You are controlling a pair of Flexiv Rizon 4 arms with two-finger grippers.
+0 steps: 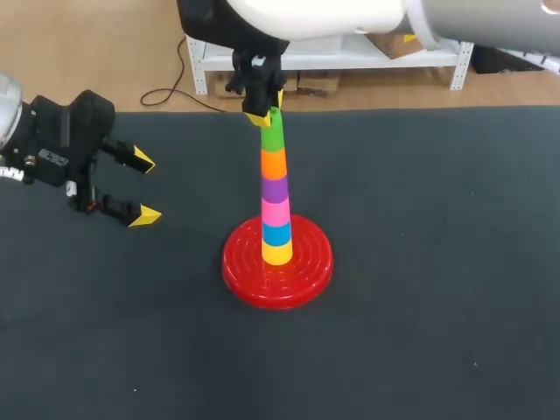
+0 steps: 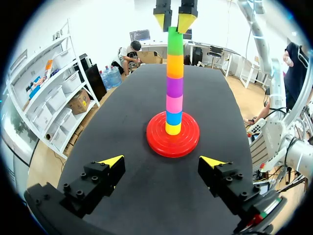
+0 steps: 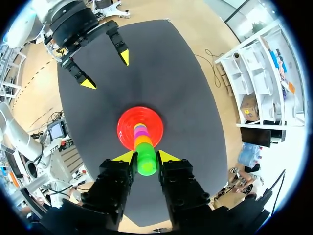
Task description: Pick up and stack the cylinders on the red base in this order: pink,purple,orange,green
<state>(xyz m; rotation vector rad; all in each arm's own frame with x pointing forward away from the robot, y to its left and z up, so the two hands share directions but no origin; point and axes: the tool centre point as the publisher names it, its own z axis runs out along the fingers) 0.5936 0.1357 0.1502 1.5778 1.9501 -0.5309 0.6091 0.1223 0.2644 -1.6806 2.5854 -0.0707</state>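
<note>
On the red base (image 1: 302,273) stands a tower of cylinders: yellow, blue, pink (image 1: 276,211), purple (image 1: 275,187), orange (image 1: 274,164) and green (image 1: 272,138) on top. My right gripper (image 1: 269,112) comes down from above and is shut on the top of the green cylinder (image 3: 146,164), one yellow tip on either side of it. The left wrist view shows the same grip (image 2: 175,22) over the tower (image 2: 174,73). Well left of the base, my left gripper (image 1: 143,187) stands open and holds nothing (image 2: 162,161).
The dark mat (image 1: 437,262) covers the table around the base. No other loose objects lie on it. The mat's far edge (image 1: 394,107) runs well behind the tower.
</note>
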